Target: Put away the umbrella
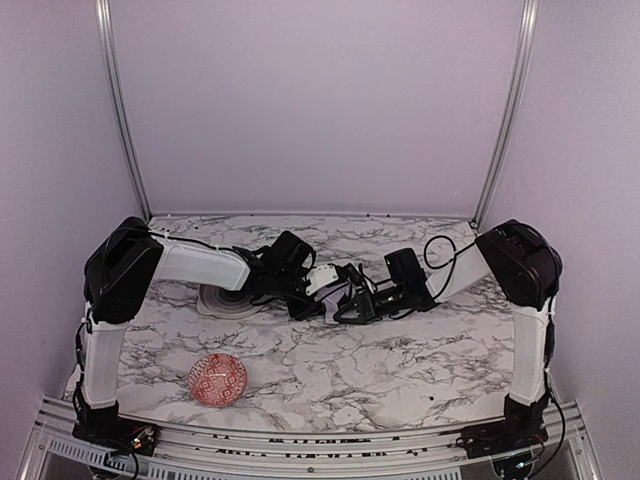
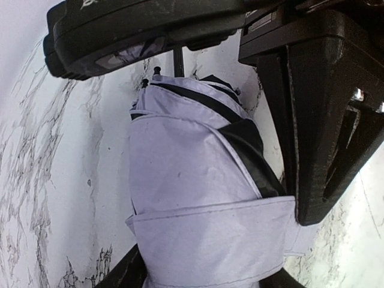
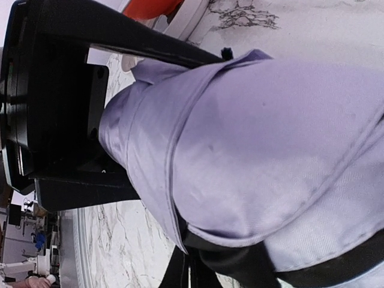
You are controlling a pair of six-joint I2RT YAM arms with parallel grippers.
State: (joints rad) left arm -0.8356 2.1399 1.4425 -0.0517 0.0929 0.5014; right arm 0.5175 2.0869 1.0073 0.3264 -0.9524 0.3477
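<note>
The umbrella (image 1: 325,280) is folded, pale lavender with black ribs, and is held just above the marble table (image 1: 400,360) at its middle, between both arms. My left gripper (image 1: 306,298) comes in from the left and is partly open around the umbrella. In the left wrist view the wrapped fabric (image 2: 198,180) fills the space between my dark fingers (image 2: 129,270). My right gripper (image 1: 352,305) comes in from the right and grips the other end. Lavender fabric (image 3: 270,132) fills most of the right wrist view, but a dark finger shows at the left. The handle is hidden.
A red patterned bowl (image 1: 218,380) sits at the front left of the table. A pale round plate-like thing (image 1: 222,300) lies under the left arm. Lavender walls and two metal posts (image 1: 120,110) close the back. The right gripper's black body (image 2: 324,120) sits close beside the left one.
</note>
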